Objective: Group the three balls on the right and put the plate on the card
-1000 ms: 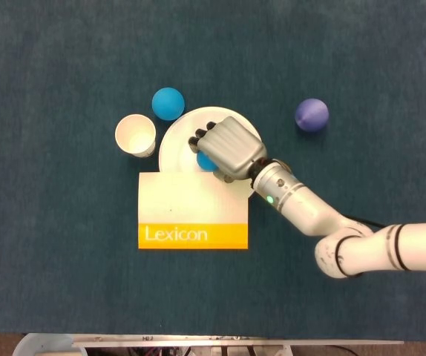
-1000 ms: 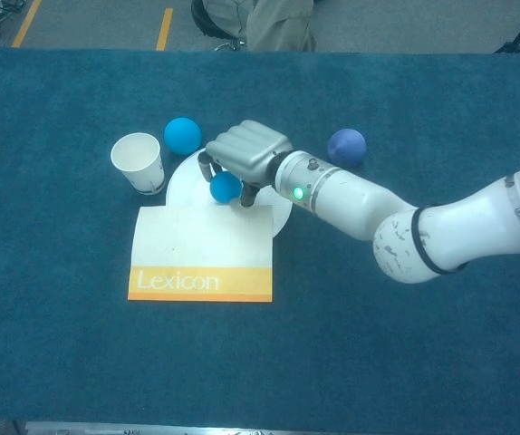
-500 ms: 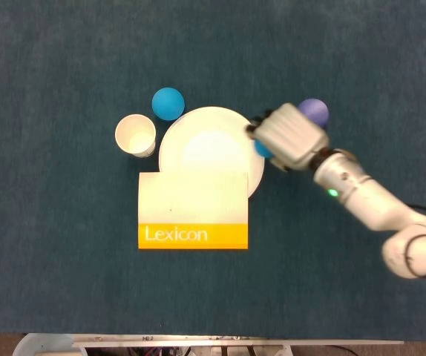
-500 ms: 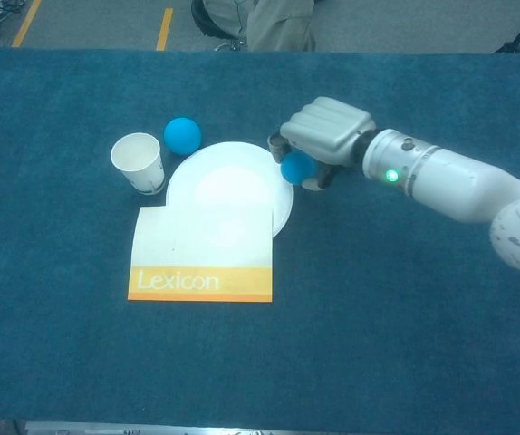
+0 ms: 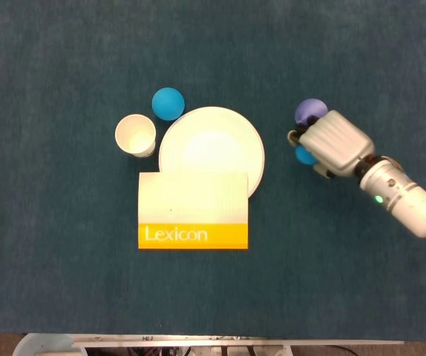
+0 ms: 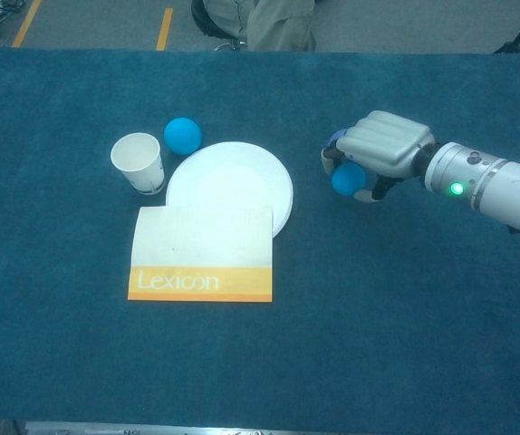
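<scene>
Teal carpeted desk [image 5: 64, 282]; my right hand [image 5: 334, 144] has its fingers clamped on a smooth blue ball [image 6: 348, 178] beside the purple ball [image 5: 309, 111].

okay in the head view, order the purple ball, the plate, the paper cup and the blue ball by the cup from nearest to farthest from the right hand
1. Purple ball: just beyond the right hand, at its far edge.
2. Plate: to the hand's left, mid-table, partly under the card.
3. Blue ball: past the plate's far-left rim.
4. Paper cup: farthest left.
</scene>
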`<control>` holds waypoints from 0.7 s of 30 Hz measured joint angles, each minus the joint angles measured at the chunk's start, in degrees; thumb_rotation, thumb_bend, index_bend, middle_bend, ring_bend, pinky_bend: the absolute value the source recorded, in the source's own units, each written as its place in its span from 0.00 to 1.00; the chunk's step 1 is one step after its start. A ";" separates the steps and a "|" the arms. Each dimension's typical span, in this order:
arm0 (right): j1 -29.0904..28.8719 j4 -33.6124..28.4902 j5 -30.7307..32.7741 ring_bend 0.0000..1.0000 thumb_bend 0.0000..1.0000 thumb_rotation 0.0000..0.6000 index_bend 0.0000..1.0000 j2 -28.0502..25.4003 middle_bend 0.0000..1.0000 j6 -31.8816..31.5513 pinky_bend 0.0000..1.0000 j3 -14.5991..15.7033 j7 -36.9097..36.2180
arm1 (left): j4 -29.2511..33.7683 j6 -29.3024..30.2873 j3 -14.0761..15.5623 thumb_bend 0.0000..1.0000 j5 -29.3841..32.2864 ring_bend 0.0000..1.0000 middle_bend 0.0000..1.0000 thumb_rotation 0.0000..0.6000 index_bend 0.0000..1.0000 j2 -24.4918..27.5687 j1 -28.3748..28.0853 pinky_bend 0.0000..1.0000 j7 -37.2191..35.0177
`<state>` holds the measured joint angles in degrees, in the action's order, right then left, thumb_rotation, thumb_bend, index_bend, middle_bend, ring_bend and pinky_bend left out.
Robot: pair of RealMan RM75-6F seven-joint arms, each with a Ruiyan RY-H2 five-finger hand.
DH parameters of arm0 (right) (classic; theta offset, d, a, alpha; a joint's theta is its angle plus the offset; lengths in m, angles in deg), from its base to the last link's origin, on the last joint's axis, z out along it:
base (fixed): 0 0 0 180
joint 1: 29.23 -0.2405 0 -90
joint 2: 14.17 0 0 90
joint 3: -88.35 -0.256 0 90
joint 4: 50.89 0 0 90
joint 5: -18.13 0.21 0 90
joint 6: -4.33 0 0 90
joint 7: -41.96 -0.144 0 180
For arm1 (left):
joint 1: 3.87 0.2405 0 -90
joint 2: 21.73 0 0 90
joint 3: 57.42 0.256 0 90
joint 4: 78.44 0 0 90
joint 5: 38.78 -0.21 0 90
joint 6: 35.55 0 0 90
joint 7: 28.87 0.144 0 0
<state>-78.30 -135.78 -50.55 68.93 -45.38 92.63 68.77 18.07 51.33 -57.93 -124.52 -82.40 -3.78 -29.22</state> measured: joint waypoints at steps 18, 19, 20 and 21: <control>1.83 -0.19 -2.57 0.32 0.27 1.00 0.33 -1.53 0.37 3.17 0.67 0.45 -0.05 | 0.03 -0.84 -0.02 0.44 0.25 0.27 0.31 1.00 0.35 -0.51 -0.59 0.21 0.72; 1.84 -0.38 -2.67 0.32 0.27 1.00 0.33 -1.63 0.37 3.21 0.66 0.36 0.14 | 0.01 -0.91 -0.02 0.44 0.29 0.27 0.31 1.00 0.35 -0.53 -0.62 0.21 0.65; 1.87 -0.60 -2.71 0.32 0.27 1.00 0.32 -1.73 0.37 3.24 0.66 0.23 0.41 | -0.02 -0.93 -0.01 0.44 0.29 0.27 0.31 1.00 0.35 -0.53 -0.63 0.21 0.62; 1.89 -0.77 -2.72 0.32 0.27 1.00 0.32 -1.80 0.37 3.26 0.66 0.14 0.63 | -0.07 -0.94 0.01 0.44 0.28 0.27 0.31 1.00 0.35 -0.54 -0.63 0.21 0.58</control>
<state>-76.41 -136.54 -53.27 67.13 -42.12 92.76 69.40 18.00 50.39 -57.93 -124.24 -82.94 -4.42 -28.64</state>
